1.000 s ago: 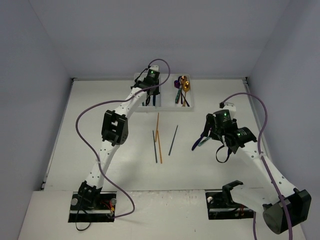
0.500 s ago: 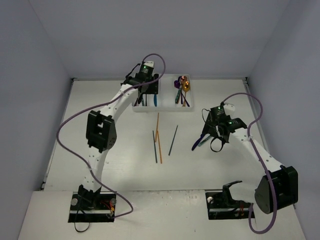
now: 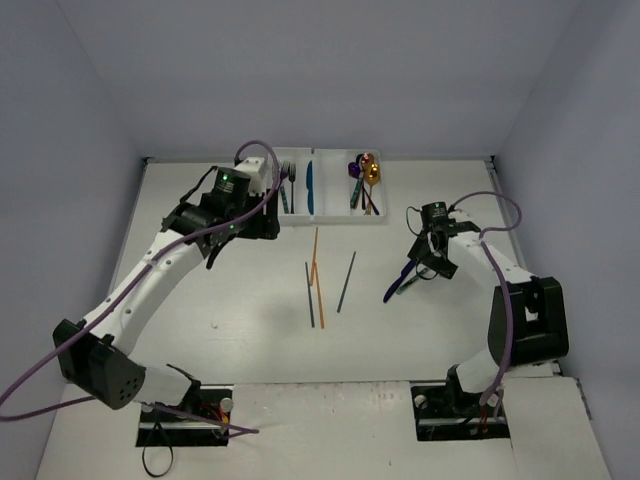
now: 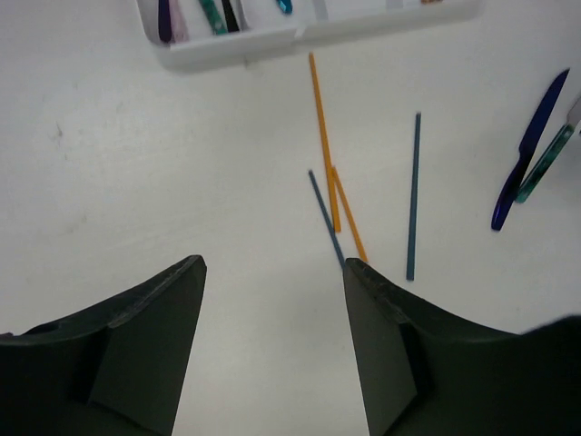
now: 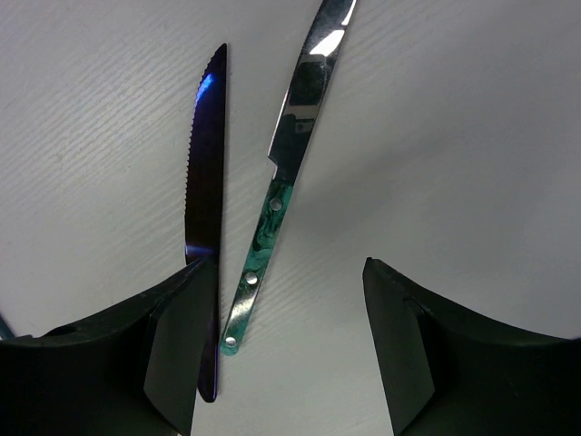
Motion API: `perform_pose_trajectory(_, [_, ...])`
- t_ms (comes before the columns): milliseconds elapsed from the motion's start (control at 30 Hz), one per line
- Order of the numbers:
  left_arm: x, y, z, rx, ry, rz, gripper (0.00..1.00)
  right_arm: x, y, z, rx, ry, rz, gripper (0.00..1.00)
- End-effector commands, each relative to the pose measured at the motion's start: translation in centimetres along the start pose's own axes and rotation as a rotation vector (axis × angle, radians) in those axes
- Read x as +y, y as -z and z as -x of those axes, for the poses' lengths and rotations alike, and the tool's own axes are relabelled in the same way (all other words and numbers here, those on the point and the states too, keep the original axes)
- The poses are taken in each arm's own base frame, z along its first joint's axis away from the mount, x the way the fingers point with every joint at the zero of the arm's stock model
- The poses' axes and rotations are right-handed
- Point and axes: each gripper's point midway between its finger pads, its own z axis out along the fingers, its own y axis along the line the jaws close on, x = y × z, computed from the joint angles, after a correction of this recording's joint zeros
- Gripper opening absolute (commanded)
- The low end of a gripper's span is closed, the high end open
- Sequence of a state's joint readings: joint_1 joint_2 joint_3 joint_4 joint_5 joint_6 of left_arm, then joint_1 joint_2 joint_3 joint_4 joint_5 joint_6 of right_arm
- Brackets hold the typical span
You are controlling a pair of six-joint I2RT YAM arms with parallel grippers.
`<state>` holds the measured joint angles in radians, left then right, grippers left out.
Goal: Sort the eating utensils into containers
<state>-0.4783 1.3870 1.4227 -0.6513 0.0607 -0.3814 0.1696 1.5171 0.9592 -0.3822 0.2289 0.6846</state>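
Right gripper (image 5: 286,304) gapes over blue knife (image 5: 204,200) and teal-handled knife (image 5: 272,213), which lie parallel, blades pointing far-right. Left gripper (image 4: 272,272) gapes too, with chopsticks (image 4: 323,136) ahead.

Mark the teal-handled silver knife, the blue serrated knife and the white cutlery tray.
Teal-handled silver knife (image 5: 259,250): right wrist view, handle.
Blue serrated knife (image 5: 206,182): right wrist view, blade.
White cutlery tray (image 3: 340,221): top view, near wall.

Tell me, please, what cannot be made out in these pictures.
- Tray: left wrist view, cut off by the top edge.
- Its left corner: top view, behind the left arm.
- Utensils in it: top view, too small to count.
- Teal knife: right wrist view, tip past the top edge.
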Motion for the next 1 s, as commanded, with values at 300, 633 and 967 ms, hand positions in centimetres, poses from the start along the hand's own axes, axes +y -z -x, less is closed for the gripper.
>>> perform_pose_trajectory(300, [0.4,5.2,-4.0,0.015,0.042,-0.039,0.59,1.0,-3.8,-0.4,0.011,-0.106,-0.049,0.56])
perform_pose_trajectory(633, [0.8,5.2,-4.8,0.033,0.038,-0.028,0.59,-1.1,-4.9,-2.4,0.033,-0.124,-0.103,0.48])
perform_pose_trajectory(967, [0.9,5.1,-4.4,0.025,0.043,-0.017,0.59,-3.0,-5.3,-2.5,0.028,-0.135,-0.146,0.23])
